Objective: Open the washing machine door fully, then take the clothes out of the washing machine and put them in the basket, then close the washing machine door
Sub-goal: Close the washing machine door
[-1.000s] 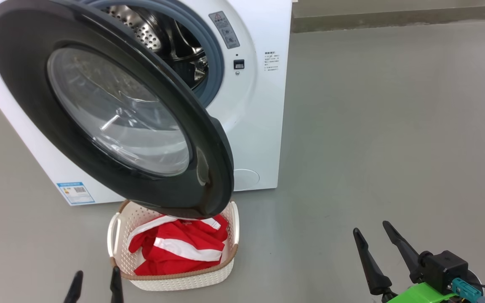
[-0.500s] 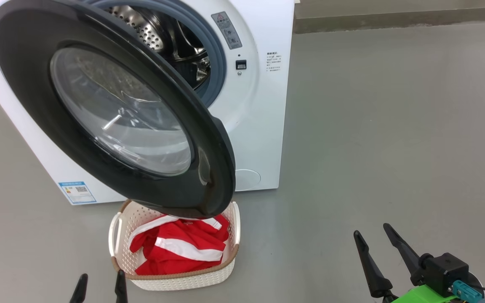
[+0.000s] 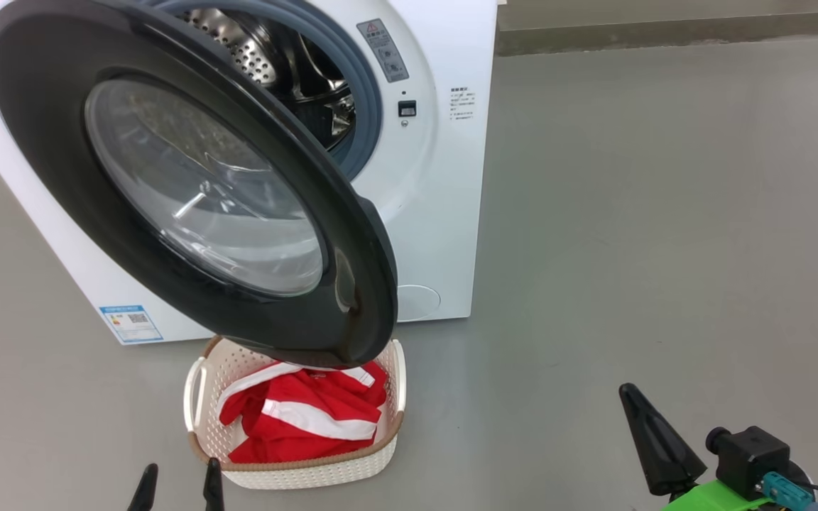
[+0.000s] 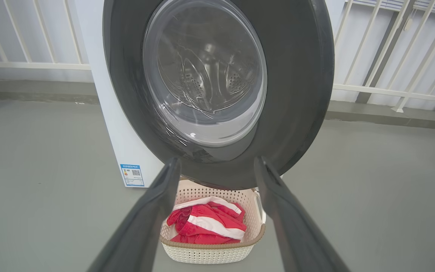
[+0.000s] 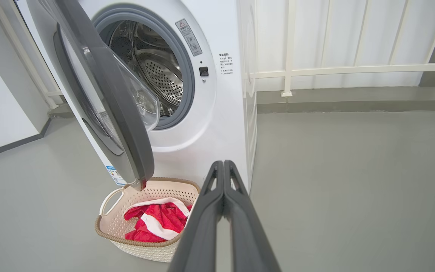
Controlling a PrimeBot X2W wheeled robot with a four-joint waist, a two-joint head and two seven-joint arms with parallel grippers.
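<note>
The door (image 3: 189, 184) stands swung out from the washer (image 3: 444, 213) and hangs over the basket (image 3: 309, 472), which sits on the floor (image 3: 629, 213) just in front. The red clothes (image 3: 302, 419) lie heaped in the basket, beneath the door's lower edge. What I can see of the drum (image 5: 157, 71) is bare steel with no fabric in it, though the door hides its lower front part. So the opening and the unloading look done to me, and closing the door is what is left. The left gripper (image 3: 180, 470) hovers in the air, well back from the basket, fingers spread, holding nothing. The right gripper (image 3: 633, 401) is off to the right over bare floor, well apart from the washer, its fingers pressed together on nothing. Neither touches the door, so the closing push has not begun.
</note>
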